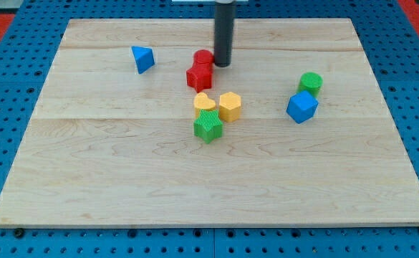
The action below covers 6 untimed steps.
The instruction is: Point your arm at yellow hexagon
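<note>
Fingers are absent on this arm: it ends in a rod, so nothing spreads or pinches. My tip [223, 64] rests just beside the red blocks [200, 72], toward the view's top. The yellow hexagon [230, 106] sits mid-tabletop [123, 179], beside a yellow heart [204, 103] and above a green star [208, 126]. The approach looks unfinished; next, I judge, slide toward the view's bottom, skirting the red blocks. No containers are present.

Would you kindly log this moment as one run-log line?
tip: beside red block, its right | yellow hexagon: below tip, apart, just right of yellow heart | task: not yet reached
</note>
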Tool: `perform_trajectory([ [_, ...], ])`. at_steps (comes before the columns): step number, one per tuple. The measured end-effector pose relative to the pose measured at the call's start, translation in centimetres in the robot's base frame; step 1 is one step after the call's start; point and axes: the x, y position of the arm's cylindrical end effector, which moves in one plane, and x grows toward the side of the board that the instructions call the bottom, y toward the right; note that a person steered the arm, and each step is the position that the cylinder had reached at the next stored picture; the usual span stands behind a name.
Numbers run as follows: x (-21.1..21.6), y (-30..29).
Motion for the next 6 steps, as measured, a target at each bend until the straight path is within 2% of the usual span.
perform_trajectory([
  [2,-0.2,-0.5],
  [3,0.4,4.9],
  [5,7.3,8.6],
  [6,10.8,8.6],
])
